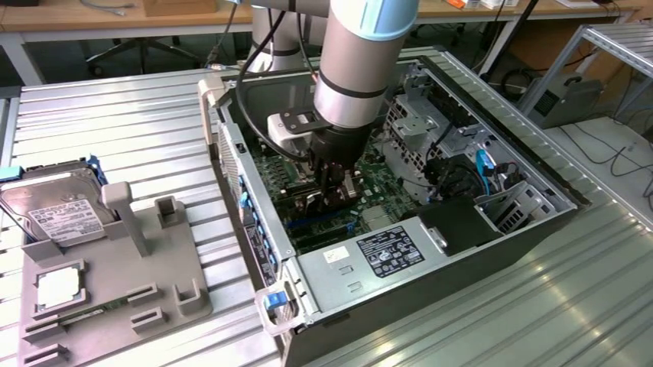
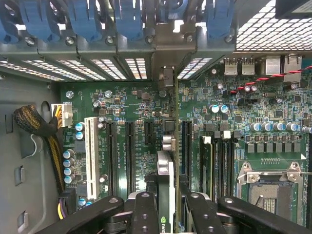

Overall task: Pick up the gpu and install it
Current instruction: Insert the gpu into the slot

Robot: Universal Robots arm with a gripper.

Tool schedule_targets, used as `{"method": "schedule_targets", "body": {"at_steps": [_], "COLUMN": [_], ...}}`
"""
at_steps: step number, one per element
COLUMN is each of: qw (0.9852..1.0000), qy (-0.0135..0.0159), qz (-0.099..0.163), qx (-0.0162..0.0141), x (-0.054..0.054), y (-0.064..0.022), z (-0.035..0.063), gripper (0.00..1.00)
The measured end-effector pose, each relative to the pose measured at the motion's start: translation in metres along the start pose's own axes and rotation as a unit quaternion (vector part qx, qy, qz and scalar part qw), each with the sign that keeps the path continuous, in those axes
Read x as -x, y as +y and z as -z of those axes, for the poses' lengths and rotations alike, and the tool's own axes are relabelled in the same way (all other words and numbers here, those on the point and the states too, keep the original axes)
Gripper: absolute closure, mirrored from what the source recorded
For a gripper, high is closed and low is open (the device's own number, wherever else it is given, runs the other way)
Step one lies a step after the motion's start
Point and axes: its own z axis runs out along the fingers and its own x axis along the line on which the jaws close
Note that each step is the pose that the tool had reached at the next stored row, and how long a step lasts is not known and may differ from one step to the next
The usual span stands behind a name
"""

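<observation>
Hard drive [image 1: 56, 208] with a white label is seen at the exterior view's left, set in a grey holder on the ribbed metal desk [image 1: 122, 115]. A narrow green memory stick [image 1: 97, 313] is laid in the holder's near part.

Further toward the exterior view's right, an open computer case [image 1: 408, 260] is laid on its side, with the motherboard [image 1: 372, 183] exposed. The arm [image 1: 357, 69] is lowered from above into the case, and the end effector [image 1: 335, 195] is held just over the board, near the case's rear wall.

In the wrist view, a braided cable bundle [image 2: 34, 124] is seen beside the board's edge. A white slot [image 2: 90, 151] and black slots [image 2: 112, 151] are lined up next to it.

The gpu [image 2: 165, 190] is seen edge-on and upright to the board. It is clamped between the black fingers [image 2: 145, 214] of the end effector [image 2: 168, 209], one on each face. The card runs out from between the fingers toward the vented rear wall, with a silver metal part at its far end. It is placed between a short black slot [image 2: 147, 131] and a long one [image 2: 186, 146]. Whether its edge is seated in a slot cannot be told.

Past the card, memory slots [image 2: 219, 161] and a CPU socket [image 2: 270, 183] are seen, and blue latches [image 2: 83, 19] are ranged along the rear wall.
</observation>
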Motion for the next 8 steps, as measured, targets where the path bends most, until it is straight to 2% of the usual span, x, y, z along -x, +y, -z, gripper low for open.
{"method": "schedule_targets", "body": {"at_steps": [8], "qw": [1.0000], "qy": [0.0000], "qz": [0.000], "qx": [0.0000], "x": [0.0000], "y": [0.0000], "z": [-0.0012], "gripper": [0.73]}}
